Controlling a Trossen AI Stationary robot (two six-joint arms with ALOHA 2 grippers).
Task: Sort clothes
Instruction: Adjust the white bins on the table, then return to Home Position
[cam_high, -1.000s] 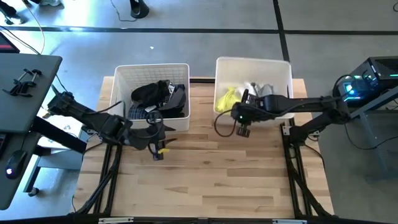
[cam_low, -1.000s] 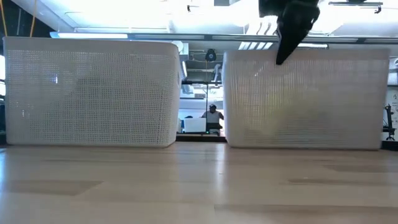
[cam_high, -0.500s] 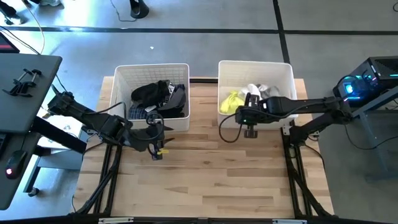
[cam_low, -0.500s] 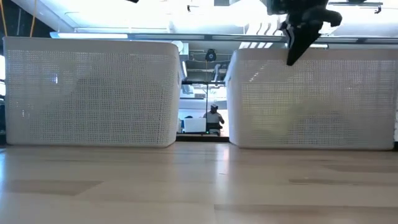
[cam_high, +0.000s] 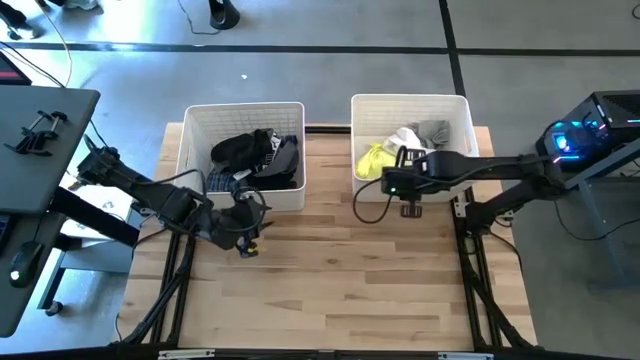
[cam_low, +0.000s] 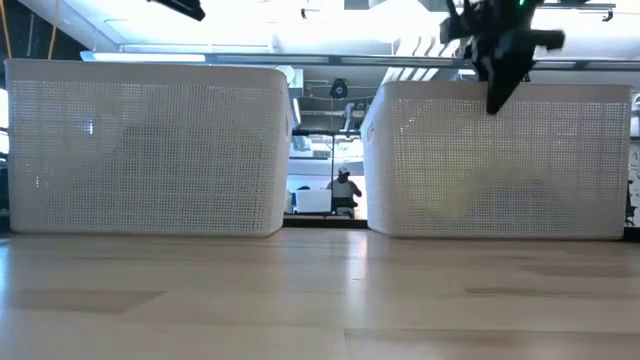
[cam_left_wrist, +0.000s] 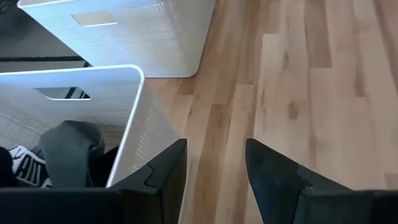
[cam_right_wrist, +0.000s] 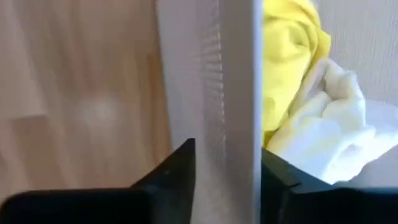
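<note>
The clothes lie in two white bins at the table's far side. Black and plaid pieces (cam_high: 255, 155) fill the left bin (cam_high: 195, 125). A neon yellow piece (cam_right_wrist: 289, 50), a white one (cam_right_wrist: 329, 124) and a grey one (cam_high: 433, 130) lie in the right bin (cam_high: 460, 110). My right gripper (cam_right_wrist: 227, 149) is open, its fingers either side of that bin's near wall (cam_right_wrist: 239, 74). My left gripper (cam_left_wrist: 214, 146) hangs open over bare wood by the left bin's near right corner (cam_left_wrist: 134, 78), with nothing between its fingers. My right gripper points down with one finger (cam_right_wrist: 177, 165) outside the right bin's near wall and one (cam_right_wrist: 280, 171) inside. The outer finger stands a little off the rim. Whether the inner finger touches the rim, I cannot tell.
The wooden tabletop (cam_high: 330, 280) in front of both bins is free room. A narrow gap (cam_low: 325, 150) separates the two bins. A grey garment (cam_left_wrist: 71, 149) lies just inside the left bin's corner. A person sits far off in the room behind (cam_low: 343, 185).
My right gripper has gone toward the table's right edge along the right bin's near wall. In the first half second the right bin slid a little to the right with it; since then the bin has stayed put. My left gripper has tipped down slightly.
</note>
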